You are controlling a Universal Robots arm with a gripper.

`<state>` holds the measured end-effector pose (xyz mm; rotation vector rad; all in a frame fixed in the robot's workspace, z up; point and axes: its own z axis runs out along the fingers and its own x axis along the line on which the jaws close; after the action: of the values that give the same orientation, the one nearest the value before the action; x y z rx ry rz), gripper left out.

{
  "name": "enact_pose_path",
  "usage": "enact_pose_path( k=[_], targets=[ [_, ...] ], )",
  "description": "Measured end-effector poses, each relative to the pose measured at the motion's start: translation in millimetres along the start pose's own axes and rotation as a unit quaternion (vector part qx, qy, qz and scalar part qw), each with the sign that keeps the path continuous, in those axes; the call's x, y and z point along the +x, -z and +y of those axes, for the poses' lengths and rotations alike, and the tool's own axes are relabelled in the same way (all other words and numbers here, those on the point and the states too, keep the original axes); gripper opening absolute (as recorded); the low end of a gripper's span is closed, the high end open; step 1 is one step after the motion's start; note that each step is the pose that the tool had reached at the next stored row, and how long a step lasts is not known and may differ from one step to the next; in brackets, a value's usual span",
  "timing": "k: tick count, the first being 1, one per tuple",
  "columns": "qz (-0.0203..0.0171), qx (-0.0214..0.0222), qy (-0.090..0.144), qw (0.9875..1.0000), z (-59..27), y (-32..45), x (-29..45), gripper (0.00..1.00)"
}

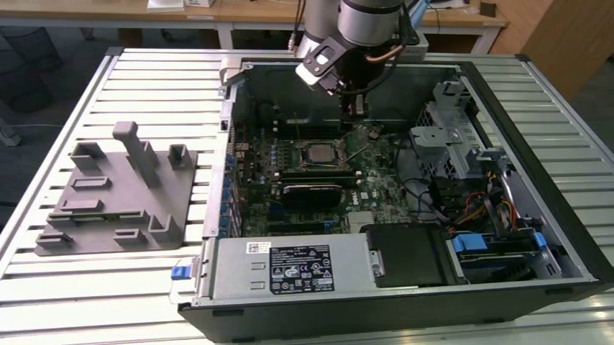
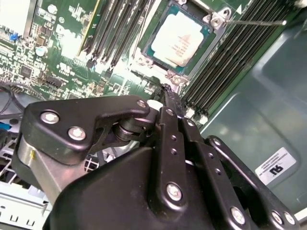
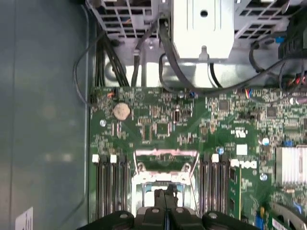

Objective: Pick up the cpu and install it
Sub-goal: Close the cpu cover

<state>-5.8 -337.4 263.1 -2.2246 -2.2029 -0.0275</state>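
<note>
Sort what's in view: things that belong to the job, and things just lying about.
Job: cpu, seated in the motherboard socket; gripper, shut, by the socket.
Lying about: grey fixture block; coin battery; heatsink; drive cage.

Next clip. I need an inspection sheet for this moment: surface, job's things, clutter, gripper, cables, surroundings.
Surface: slatted metal table carrying an open computer case.
Job's things: the cpu lies flat in the motherboard socket, silver top up, not held.
Clutter: a grey fixture block stands on the table, to the exterior view's left of the case.
Gripper: the gripper is shut and holds nothing. Its tip is inside the case near the socket, clear of the cpu.
Cables: black cables run from the drive cage towards the board. Coloured wires lie at the exterior view's right of the case.
Surroundings: wooden desks behind the table.
</note>
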Motion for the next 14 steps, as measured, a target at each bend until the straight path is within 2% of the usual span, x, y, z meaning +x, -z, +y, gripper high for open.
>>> enact_pose_path(
  k=[7,14],
  targets=[
    [0.0000,0.0000,0.001,1.0000,0.8,-0.6,-5.0,0.11],
    [0.0000,0.0000,0.001,1.0000,5.7,-1.0,-5.0,0.11]
  ],
)
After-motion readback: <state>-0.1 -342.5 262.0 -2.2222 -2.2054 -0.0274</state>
